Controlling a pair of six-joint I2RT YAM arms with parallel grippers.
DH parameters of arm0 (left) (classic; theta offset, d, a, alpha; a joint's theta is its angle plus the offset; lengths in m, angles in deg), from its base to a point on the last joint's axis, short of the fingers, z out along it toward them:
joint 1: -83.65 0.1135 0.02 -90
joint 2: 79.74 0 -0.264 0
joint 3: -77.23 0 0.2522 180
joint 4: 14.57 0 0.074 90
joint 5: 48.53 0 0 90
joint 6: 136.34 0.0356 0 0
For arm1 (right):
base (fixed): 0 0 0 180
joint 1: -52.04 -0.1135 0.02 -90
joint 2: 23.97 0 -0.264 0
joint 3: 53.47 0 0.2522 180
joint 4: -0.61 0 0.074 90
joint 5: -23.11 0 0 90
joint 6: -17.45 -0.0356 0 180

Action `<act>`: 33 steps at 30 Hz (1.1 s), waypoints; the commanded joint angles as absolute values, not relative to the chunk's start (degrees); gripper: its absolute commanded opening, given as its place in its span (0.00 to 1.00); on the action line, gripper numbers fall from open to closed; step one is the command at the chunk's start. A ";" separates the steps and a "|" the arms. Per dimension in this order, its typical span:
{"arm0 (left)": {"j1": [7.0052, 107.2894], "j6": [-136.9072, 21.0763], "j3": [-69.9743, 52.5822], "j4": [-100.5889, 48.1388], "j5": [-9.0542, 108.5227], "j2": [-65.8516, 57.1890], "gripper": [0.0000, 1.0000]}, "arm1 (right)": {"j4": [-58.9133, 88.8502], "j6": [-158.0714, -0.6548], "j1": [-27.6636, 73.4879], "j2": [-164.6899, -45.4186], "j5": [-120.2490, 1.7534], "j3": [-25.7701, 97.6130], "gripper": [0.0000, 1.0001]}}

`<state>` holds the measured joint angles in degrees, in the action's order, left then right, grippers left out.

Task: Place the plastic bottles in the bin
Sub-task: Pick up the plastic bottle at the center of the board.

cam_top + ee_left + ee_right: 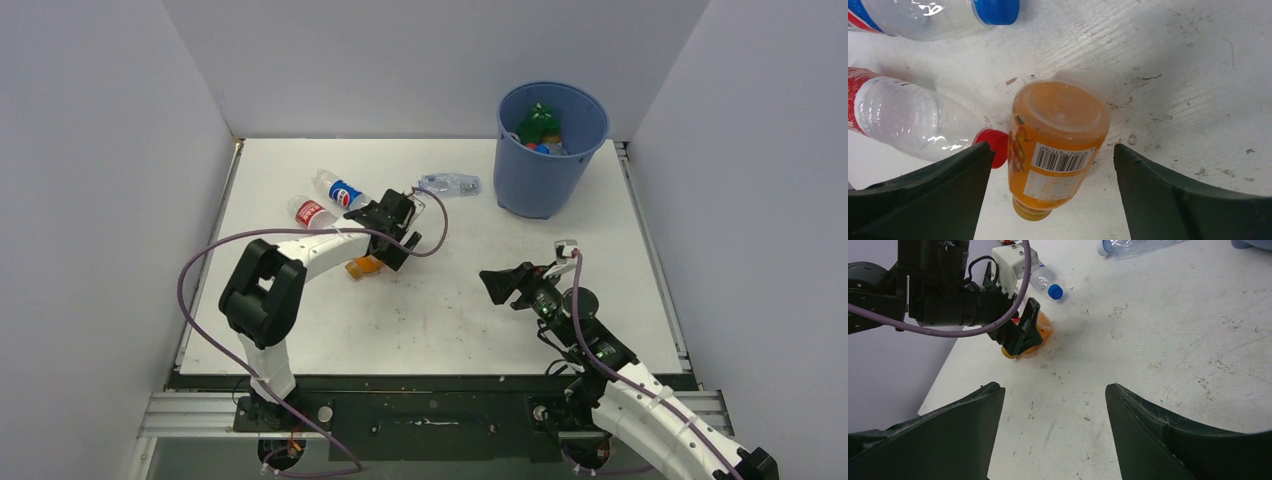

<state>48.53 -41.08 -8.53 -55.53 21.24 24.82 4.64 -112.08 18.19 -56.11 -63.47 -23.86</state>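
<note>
Left gripper [1053,151] jaws wide open, nothing held. They straddle the orange juice bottle [1060,117], a gap showing on each side. The bottle lies on the table [480,330], cap end toward the wrist, slightly skewed between the fingers.

Risk 1: the bottle is round and slick. If the jaws close off-centre on that skew, it probably rolls or squirts out forward.

Risk 2: the red-cap bottle [898,117] lies just beside the left finger, its cap almost touching the orange one. Closing may catch that cap or shove the bottle away.

The blue-cap bottle [933,15] sits further out, likely safe. A clear bottle [450,184] lies near the bin [545,180].

The bin stands well apart at the far right, with a green bottle [540,122] and others already inside. Risk 3: its rim is high, so a low carry or a weak pinch could knock the bottle loose on the way.

Right gripper [1053,390] wide open and empty, hovering over bare table and facing the left arm. Collision risk if both arms move toward the middle.
</note>
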 commanded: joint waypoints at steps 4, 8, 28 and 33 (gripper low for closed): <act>48.84 -40.51 -10.32 -52.77 25.89 27.14 0.84 | 7.11 -112.35 17.69 -53.33 -62.60 -19.56 0.75; 48.84 -40.94 -10.14 -52.09 26.75 27.85 0.79 | 8.27 -112.90 17.63 -51.80 -62.78 -19.10 0.75; 49.61 -68.03 7.81 -32.23 42.76 -11.87 0.29 | 7.14 -105.80 17.67 -51.77 -50.65 -13.49 0.92; 50.32 -90.90 24.84 -6.27 50.65 -26.50 0.21 | -6.79 -110.59 17.01 -57.47 -38.14 -16.02 0.99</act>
